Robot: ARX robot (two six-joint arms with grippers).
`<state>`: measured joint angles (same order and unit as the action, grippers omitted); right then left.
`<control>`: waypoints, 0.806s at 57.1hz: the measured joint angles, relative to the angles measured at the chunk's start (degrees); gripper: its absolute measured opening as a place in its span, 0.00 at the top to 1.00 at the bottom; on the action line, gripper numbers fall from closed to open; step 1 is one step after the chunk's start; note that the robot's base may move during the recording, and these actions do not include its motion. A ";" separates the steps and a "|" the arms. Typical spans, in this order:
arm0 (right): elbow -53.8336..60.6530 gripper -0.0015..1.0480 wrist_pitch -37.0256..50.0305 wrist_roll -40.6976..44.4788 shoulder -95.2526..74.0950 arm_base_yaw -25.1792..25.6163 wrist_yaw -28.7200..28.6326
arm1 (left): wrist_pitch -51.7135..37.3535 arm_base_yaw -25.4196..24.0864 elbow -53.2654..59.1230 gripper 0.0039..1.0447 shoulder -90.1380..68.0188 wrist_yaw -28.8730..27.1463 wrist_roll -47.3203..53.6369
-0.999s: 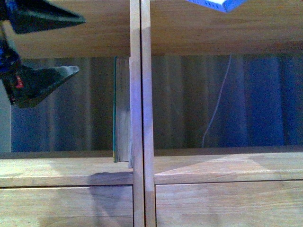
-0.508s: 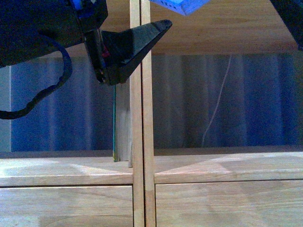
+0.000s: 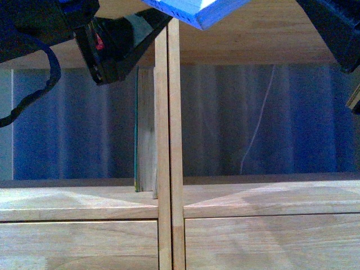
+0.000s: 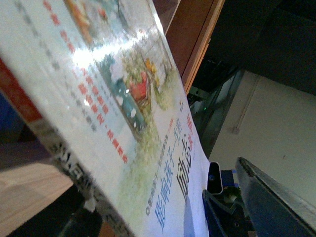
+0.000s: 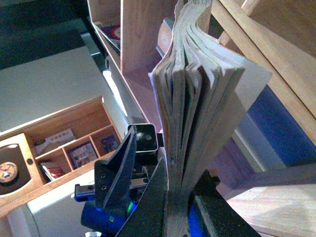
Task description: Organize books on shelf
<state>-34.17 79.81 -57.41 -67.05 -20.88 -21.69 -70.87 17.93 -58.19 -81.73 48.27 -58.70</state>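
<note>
Drawn up and leftward since half a second ago, the left gripper (image 3: 121, 39) sits top-left, fingers spread. The right gripper (image 5: 183, 210) pinches the floppy softcover (image 5: 197, 98), whose corner now juts further into view above the shelf's (image 3: 264, 197) centre divider (image 3: 169, 140). The teal book (image 3: 144, 129) stands upright against that divider.

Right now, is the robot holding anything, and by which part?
Yes: the right tool pinches the softcover along its open page edge. Whether the left tool also grips it cannot be told.
</note>
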 joint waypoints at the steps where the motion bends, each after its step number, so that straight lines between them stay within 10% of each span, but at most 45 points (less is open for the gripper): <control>1: 0.02 0.93 0.00 -0.07 0.00 0.00 -0.04 | -0.22 -0.07 0.02 0.38 0.02 -0.04 -0.17; 19: 0.04 0.88 0.07 -0.26 0.00 -0.07 -2.95 | -5.53 -0.66 0.17 0.92 0.04 0.20 -4.04; 46: 0.07 0.15 0.09 -0.26 -0.09 -0.17 -3.54 | 3.08 -5.09 3.23 0.94 5.68 -3.15 2.89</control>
<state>-34.11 79.90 -57.67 -67.13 -21.06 -25.23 -67.79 12.84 -54.96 -76.05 45.12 -55.81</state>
